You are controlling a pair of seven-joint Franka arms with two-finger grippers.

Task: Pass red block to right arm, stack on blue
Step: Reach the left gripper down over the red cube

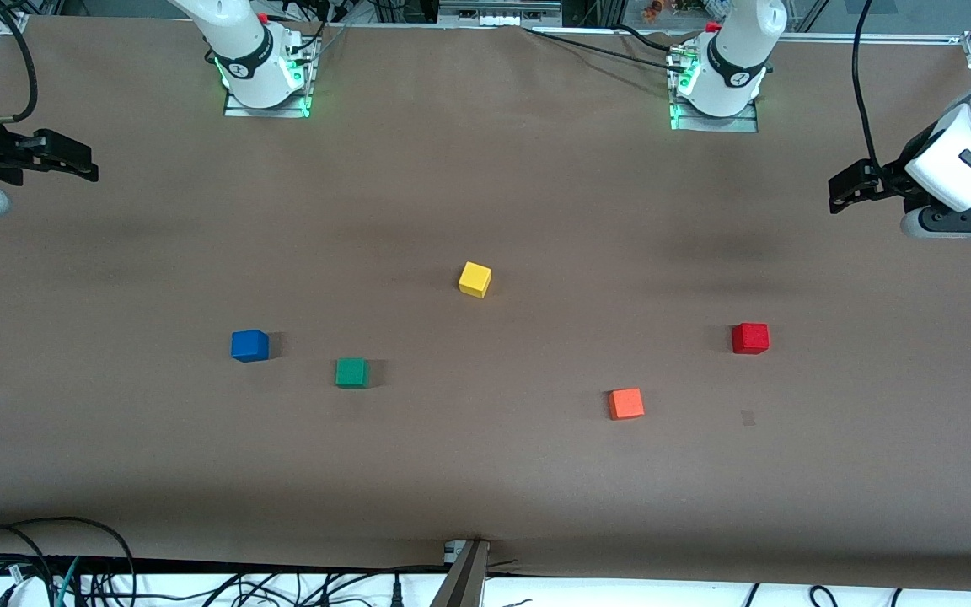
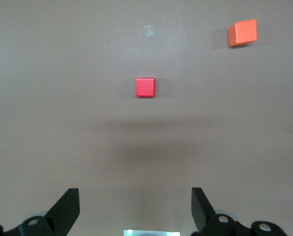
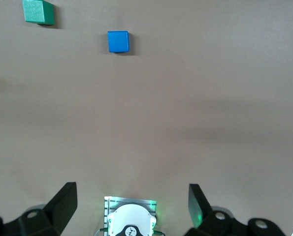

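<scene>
The red block (image 1: 750,338) sits on the brown table toward the left arm's end; it also shows in the left wrist view (image 2: 145,87). The blue cube (image 1: 249,346) sits toward the right arm's end and shows in the right wrist view (image 3: 118,42). My left gripper (image 1: 846,187) hangs high over the table's edge at the left arm's end, open and empty (image 2: 135,194). My right gripper (image 1: 68,158) hangs high over the edge at the right arm's end, open and empty (image 3: 132,189). Both grippers are well apart from the cubes.
A green cube (image 1: 351,373) lies beside the blue one, nearer the camera. A yellow cube (image 1: 474,279) sits mid-table. An orange-red cube (image 1: 625,404) lies nearer the camera than the red block. A small tape mark (image 1: 748,416) is on the cloth. Cables run along the table's edges.
</scene>
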